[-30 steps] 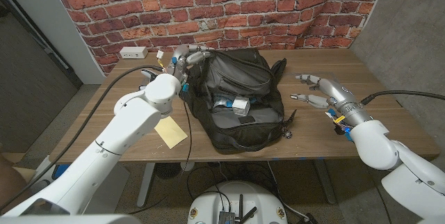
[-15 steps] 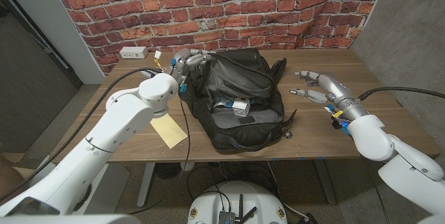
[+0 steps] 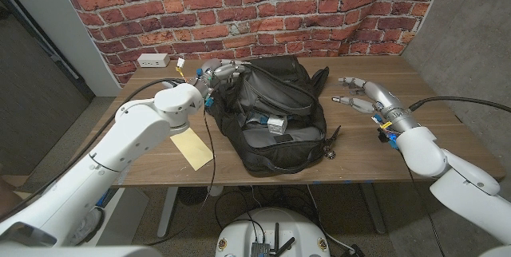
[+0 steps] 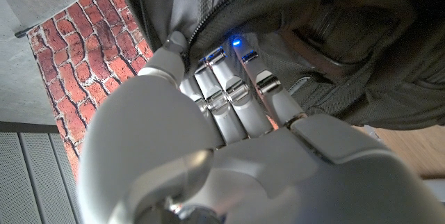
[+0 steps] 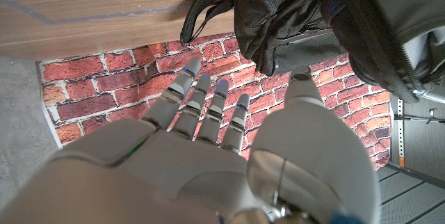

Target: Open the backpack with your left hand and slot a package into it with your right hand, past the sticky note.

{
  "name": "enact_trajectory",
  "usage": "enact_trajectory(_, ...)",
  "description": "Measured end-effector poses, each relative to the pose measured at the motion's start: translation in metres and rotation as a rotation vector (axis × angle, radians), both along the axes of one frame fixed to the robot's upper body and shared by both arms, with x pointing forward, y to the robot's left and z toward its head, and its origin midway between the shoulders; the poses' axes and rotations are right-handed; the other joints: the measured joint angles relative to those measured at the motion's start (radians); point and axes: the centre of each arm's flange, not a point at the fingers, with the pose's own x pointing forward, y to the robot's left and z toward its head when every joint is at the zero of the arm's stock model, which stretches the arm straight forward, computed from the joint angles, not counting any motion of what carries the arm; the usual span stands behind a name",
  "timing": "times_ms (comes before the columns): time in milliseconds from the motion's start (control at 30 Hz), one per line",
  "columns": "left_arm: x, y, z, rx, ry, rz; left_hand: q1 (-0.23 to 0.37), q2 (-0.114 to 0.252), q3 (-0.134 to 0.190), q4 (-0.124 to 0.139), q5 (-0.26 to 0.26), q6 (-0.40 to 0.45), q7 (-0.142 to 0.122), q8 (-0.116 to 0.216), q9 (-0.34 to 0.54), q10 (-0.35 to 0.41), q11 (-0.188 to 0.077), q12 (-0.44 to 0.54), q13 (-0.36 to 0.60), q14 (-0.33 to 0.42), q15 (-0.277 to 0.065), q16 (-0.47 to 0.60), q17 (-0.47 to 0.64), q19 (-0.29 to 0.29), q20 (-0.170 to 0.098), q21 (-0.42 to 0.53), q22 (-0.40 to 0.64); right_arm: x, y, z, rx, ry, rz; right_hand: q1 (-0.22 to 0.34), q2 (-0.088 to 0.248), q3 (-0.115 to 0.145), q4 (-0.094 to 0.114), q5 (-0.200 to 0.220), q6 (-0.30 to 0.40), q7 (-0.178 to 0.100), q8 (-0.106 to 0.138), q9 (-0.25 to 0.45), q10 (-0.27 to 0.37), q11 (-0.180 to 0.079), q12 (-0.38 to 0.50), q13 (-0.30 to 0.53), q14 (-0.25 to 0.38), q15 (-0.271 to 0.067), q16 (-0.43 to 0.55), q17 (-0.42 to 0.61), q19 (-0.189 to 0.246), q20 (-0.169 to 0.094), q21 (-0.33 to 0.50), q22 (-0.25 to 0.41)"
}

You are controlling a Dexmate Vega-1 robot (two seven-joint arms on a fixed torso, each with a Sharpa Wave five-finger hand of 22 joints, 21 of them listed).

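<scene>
Fingers (image 4: 226, 92) of the left hand (image 3: 214, 71) hook into the backpack (image 3: 275, 109) at its rear left corner, gripping the fabric beside a zipper line; the left wrist view shows them curled against the grey-black cloth. The right hand (image 3: 363, 96) hovers over the table (image 3: 375, 149) to the right of the backpack, apart from it, its fingers spread and holding nothing; in the right wrist view the fingertips (image 5: 208, 81) point toward the bag's dark side and a loose strap (image 5: 201, 8). The backpack lies on the middle of the table with its main compartment gaping, and a white package (image 3: 275, 123) sits inside the opening among other small items. A yellow sticky note (image 3: 195, 148) lies on the table near the front edge, just left of the backpack. A white power strip (image 3: 152, 60) rests at the far left edge, against the brick wall (image 3: 319, 9).
</scene>
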Motion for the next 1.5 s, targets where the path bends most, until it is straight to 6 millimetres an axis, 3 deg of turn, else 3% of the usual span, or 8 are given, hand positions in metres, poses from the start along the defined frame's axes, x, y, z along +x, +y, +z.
enact_trajectory(333, 0.001, 0.009, 0.004, 0.034, 0.058, -0.067, 0.0, 0.0, 0.0, 0.0, -0.001, -0.024, 0.002, -0.002, 0.005, -0.024, 0.003, -0.005, 0.003, -0.029, 0.009, -0.007, -0.003, 0.0, 0.0, -0.008, -0.002, 0.011, -0.001, 0.006, 0.005, -0.007, 0.015, -0.004, 0.004, 0.0, 0.0, 0.0, 0.0, 0.0, 0.0, 0.0, 0.0, 0.0, 0.0, -0.005, 0.0, 0.0, 0.0, 0.0, -0.004, -0.004, 0.0, 0.0)
enact_trajectory(767, 0.005, 0.022, 0.015, 0.088, 0.103, -0.119, 0.005, 0.005, 0.009, -0.003, 0.009, -0.119, 0.004, -0.023, 0.006, -0.144, -0.001, -0.016, 0.007, -0.128, 0.056, -0.018, -0.007, -0.054, 0.017, -0.025, -0.002, 0.022, -0.001, 0.013, 0.011, -0.019, 0.025, -0.009, 0.009, 0.0, 0.0, 0.0, 0.0, 0.0, -0.005, 0.0, 0.0, 0.0, 0.0, -0.009, -0.002, -0.002, 0.0, -0.003, -0.004, -0.004, -0.004, 0.0)
enact_trajectory(1100, 0.009, 0.027, 0.024, 0.158, 0.125, -0.185, -0.049, -0.049, 0.011, 0.001, 0.011, -0.261, 0.01, -0.043, 0.006, -0.313, 0.01, -0.016, 0.002, -0.267, 0.113, -0.022, -0.011, -0.126, 0.033, -0.038, -0.007, 0.024, -0.001, 0.016, 0.013, -0.024, 0.024, -0.009, 0.009, 0.004, -0.004, 0.008, 0.0, 0.0, -0.005, 0.0, 0.0, 0.0, 0.0, -0.014, -0.002, -0.002, 0.0, -0.005, -0.004, -0.004, -0.004, 0.0)
enact_trajectory(1500, 0.017, 0.033, 0.035, 0.252, 0.15, -0.283, -0.091, -0.08, 0.006, 0.006, 0.007, -0.373, 0.021, -0.043, -0.001, -0.442, 0.013, -0.016, 0.002, -0.37, 0.145, -0.022, -0.012, -0.191, 0.039, -0.039, -0.007, 0.027, 0.0, 0.017, 0.018, -0.023, 0.014, -0.009, 0.009, 0.004, -0.004, 0.008, 0.0, 0.0, -0.009, 0.0, 0.0, 0.0, 0.0, -0.019, -0.002, -0.002, -0.004, -0.005, -0.004, -0.004, -0.004, 0.0)
